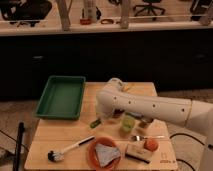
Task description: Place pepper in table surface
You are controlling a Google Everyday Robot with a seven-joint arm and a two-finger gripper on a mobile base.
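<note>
— Light wood table surface [55, 132] is filling most of the lower view. White arm [150, 107] is reaching in from the right across it, elbow bending over the middle, wrist pointing down at the top.
— Clutter?
— Big green tray [60, 97] is sitting back left. Orange plate [91, 150] w/ something grey on it is sitting front centre. Pale green cup [128, 123] is standing just right of the wrist, and a brush [72, 147] is lying front left. A few small bits are sitting right of the plate, can't ID them.
— Gripper? Pepper?
— Gripper [101, 119] is hanging under the wrist, btwn tray and cup. Pepper [95, 122] is showing as a small green sliver right at its end, left side, over bare wood. It's not in the tray and not on the plate.
— Holding or let go?
— Can't tell, the arm is blocking the claw. Also can't tell if the pepper is touching the wood yet.
— Progress?
— I'm reading it as nearly done, since the pepper is over a sensible drop spot. What's remaining, imo: lowering it and letting go if that's not done yet, then lifting clear w/o dragging it or clipping the cup.
</note>
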